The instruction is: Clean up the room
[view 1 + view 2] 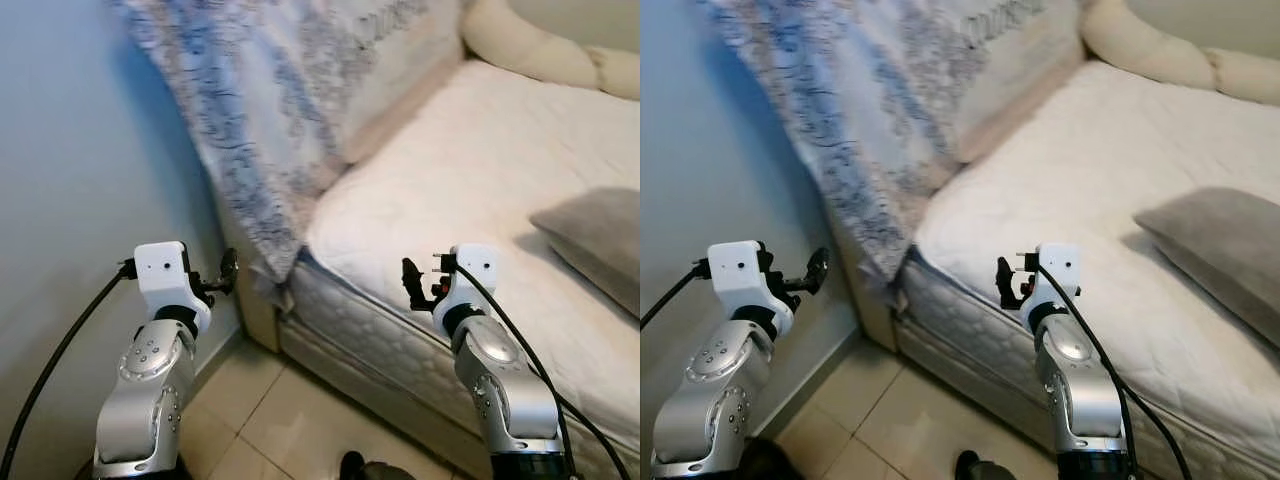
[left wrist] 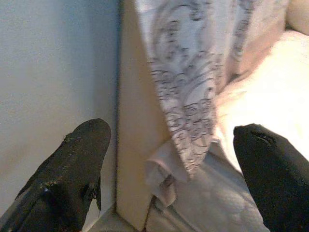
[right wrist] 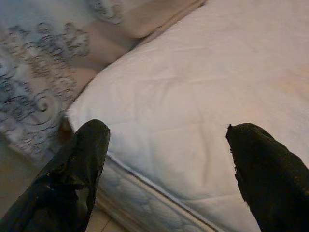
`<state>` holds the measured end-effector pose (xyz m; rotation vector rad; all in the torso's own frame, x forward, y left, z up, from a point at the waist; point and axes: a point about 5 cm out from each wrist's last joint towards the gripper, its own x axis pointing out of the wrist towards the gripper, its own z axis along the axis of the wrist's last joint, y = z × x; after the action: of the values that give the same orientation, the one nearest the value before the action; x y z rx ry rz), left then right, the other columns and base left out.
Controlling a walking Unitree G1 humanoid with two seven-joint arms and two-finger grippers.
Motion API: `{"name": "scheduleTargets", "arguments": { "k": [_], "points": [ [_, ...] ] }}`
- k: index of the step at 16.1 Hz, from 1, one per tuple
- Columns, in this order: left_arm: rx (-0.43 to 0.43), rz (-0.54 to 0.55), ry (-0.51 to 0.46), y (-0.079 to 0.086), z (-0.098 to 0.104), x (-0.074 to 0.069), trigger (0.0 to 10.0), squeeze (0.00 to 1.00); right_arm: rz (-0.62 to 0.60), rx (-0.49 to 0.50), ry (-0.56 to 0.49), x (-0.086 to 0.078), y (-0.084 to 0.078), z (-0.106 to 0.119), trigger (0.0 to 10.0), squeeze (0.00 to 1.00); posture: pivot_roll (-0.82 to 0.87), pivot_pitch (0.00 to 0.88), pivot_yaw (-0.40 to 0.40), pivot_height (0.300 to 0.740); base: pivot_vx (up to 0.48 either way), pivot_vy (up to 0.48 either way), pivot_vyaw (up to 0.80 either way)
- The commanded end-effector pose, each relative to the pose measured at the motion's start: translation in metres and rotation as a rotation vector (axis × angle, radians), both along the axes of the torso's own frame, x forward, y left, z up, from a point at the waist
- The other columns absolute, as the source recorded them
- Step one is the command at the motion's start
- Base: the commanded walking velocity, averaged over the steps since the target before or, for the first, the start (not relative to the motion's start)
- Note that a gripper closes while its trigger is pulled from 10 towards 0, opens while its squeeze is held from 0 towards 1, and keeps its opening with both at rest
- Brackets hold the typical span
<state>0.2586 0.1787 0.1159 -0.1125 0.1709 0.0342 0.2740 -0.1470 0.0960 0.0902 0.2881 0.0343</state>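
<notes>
Bed (image 1: 470, 170) with a bare white quilted mattress, seen from above at its corner beside a pale blue wall (image 1: 70, 150). A patterned blue-grey blanket (image 1: 260, 110) hangs over the headboard end and drapes down past the mattress corner. The left claw (image 2: 169, 159), fingers spread and empty, hovers near the wall just short of the blanket's hanging lower edge. The right claw (image 3: 164, 169), likewise spread and empty, is held above the mattress edge. A grey pillow (image 1: 595, 240) lies on the mattress on the robot's right, well apart from both claws. Tiled floor (image 1: 270, 420) below.
</notes>
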Motion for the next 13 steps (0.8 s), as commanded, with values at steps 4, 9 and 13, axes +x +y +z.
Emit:
{"name": "scheduleTargets", "arguments": {
  "k": [4, 9, 13],
  "points": [
    [0.192, -0.025, -0.107, 0.001, 0.01, 0.001, 10.0, 0.0, -0.066, -0.104, -0.056, 0.002, -0.014, 0.007, 10.0, 0.0, 0.09, 0.0, -0.005, 0.74, 0.0, 0.0, -0.67],
    [0.205, -0.119, -0.049, -0.003, 0.006, 0.0, 10.0, 0.0, -0.056, -0.104, -0.098, 0.002, -0.012, 0.008, 10.0, 0.0, 0.08, 0.0, 0.003, 0.74, 0.0, 0.0, -0.68],
    [0.22, -0.15, -0.051, -0.008, 0.008, 0.002, 10.0, 0.0, -0.05, -0.055, -0.066, -0.001, -0.009, 0.003, 10.0, 0.0, 0.08, 0.0, 0.006, 0.74, 0.0, 0.0, -0.74]
  ]
}}
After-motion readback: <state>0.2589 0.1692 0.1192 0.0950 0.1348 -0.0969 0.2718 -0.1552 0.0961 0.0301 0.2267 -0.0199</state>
